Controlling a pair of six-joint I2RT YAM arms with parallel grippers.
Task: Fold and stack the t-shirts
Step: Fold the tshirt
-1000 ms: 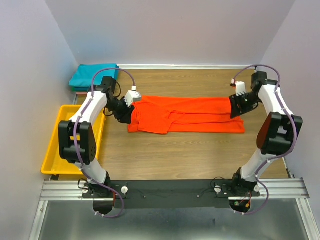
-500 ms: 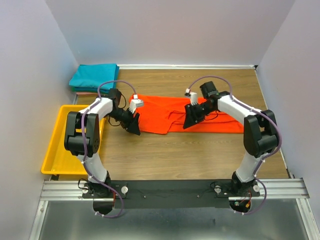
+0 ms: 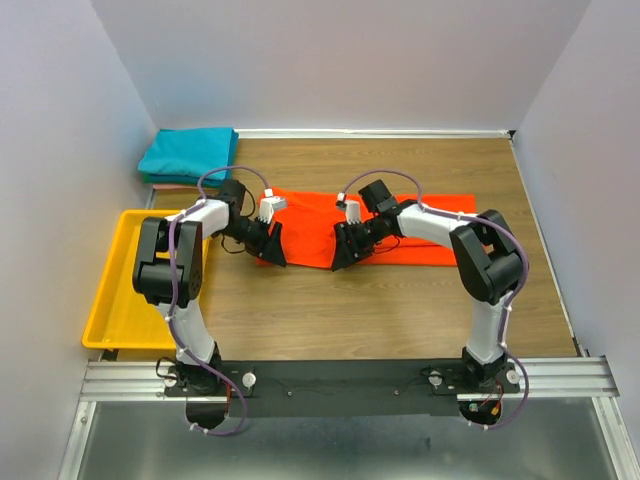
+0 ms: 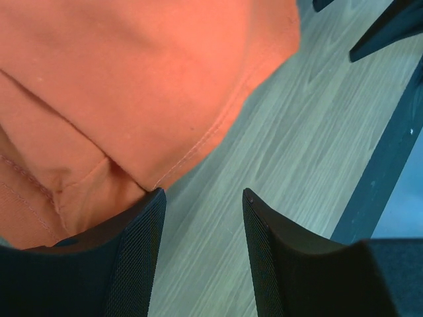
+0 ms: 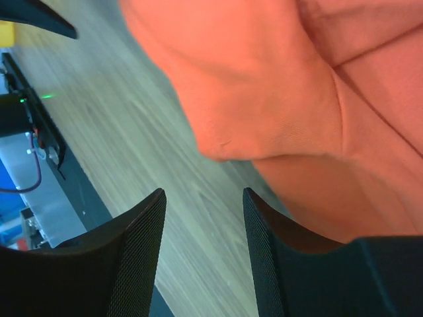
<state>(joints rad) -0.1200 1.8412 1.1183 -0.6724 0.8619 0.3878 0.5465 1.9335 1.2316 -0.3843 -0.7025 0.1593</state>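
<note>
An orange-red t-shirt [image 3: 305, 225] lies flat and stretched sideways across the wooden table [image 3: 380, 310]. My left gripper [image 3: 272, 247] points down at its near left corner. In the left wrist view the gripper [image 4: 203, 195] is open over bare wood, and the shirt's hem [image 4: 198, 142] is just beyond the left finger [image 4: 125, 264]. My right gripper [image 3: 343, 250] is at the shirt's near edge, mid-length. It [image 5: 203, 193] is open too, with a rounded fold of orange cloth [image 5: 264, 112] just past the fingertips. A folded teal t-shirt [image 3: 188, 152] sits at the back left, on a pale pink one [image 3: 150, 180].
A yellow plastic tray [image 3: 120, 290] stands along the left edge of the table, beside my left arm. Lilac walls close in the table on the left, back and right. The black mounting rail [image 3: 340, 378] runs along the near edge.
My right arm swung from the shirt's right end to its near edge at mid-length. My left gripper dropped to the near left corner and its jaws widened. The shirt's right end now lies free.
</note>
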